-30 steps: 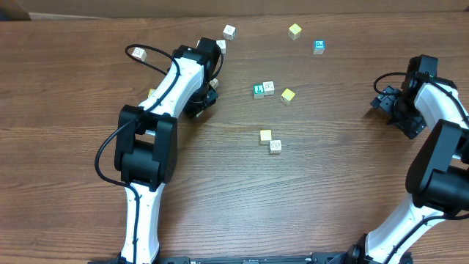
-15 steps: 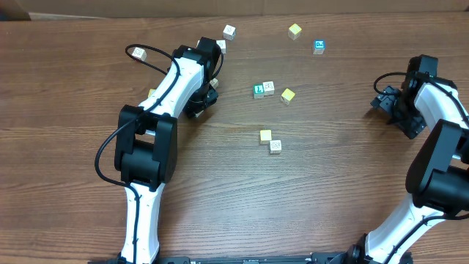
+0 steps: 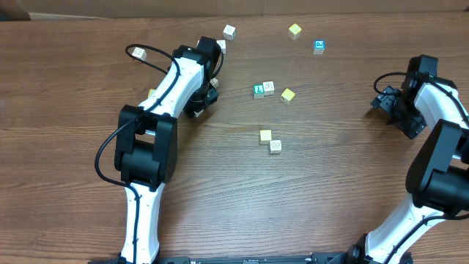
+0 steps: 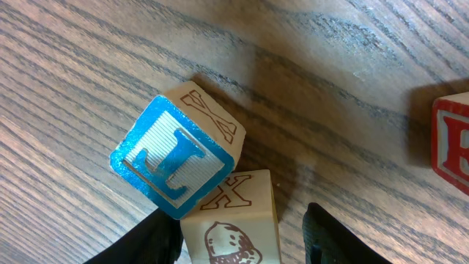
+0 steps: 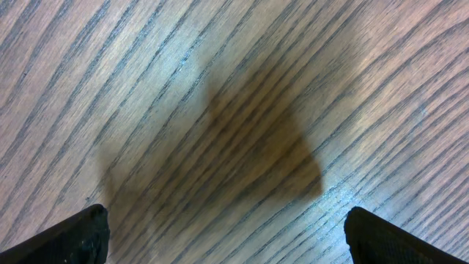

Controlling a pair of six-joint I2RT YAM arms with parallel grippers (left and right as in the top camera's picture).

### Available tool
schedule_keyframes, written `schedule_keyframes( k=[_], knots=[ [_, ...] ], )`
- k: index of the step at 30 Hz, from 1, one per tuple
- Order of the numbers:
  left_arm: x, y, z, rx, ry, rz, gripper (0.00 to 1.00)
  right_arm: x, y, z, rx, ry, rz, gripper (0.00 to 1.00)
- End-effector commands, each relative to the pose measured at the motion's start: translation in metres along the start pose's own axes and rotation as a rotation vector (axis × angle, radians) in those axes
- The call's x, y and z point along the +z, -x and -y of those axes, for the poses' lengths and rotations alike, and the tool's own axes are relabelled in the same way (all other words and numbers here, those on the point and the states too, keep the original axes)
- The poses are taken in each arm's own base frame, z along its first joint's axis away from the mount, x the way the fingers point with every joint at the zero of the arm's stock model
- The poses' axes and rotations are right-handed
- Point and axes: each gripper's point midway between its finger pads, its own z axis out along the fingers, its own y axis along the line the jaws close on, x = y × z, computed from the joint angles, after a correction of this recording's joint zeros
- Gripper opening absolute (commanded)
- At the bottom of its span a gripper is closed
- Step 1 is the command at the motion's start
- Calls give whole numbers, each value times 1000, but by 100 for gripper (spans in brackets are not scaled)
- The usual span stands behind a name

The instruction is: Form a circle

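Straddling a pale cube marked with a letter X and an acorn-like picture, the left gripper is seen partly open. One finger lies against the cube's side, while a strip of bare wood is left at the other finger, so nothing is clamped. Just beyond the fingertips, a blue cube with a raised letter I is set tilted, touching the pale cube's far edge; an X is carved on its pale side face. Off to one side of this gripper, a red-lettered cube is cut off by the edge of the view.

No ring has been formed yet. From overhead, the rest are seen loose on the table, spread out beyond the left gripper. A green cube and a white cube are touching, with a yellow cube near them. A cyan cube is placed further off, between the two grippers.

The right gripper is held fully open over bare wood, with nothing between its fingers, well apart from every cube.
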Motion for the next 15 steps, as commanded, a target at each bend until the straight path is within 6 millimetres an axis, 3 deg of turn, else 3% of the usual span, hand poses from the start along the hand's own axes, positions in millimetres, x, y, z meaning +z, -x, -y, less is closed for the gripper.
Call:
schedule_keyframes(
  k=[1, 15],
  knots=[
    [1, 8, 3, -2, 1, 22, 50, -9, 4, -1, 6, 11, 25, 100],
    [-9, 13, 2, -26, -23, -15, 50, -9, 4, -1, 6, 11, 25, 100]
  ],
)
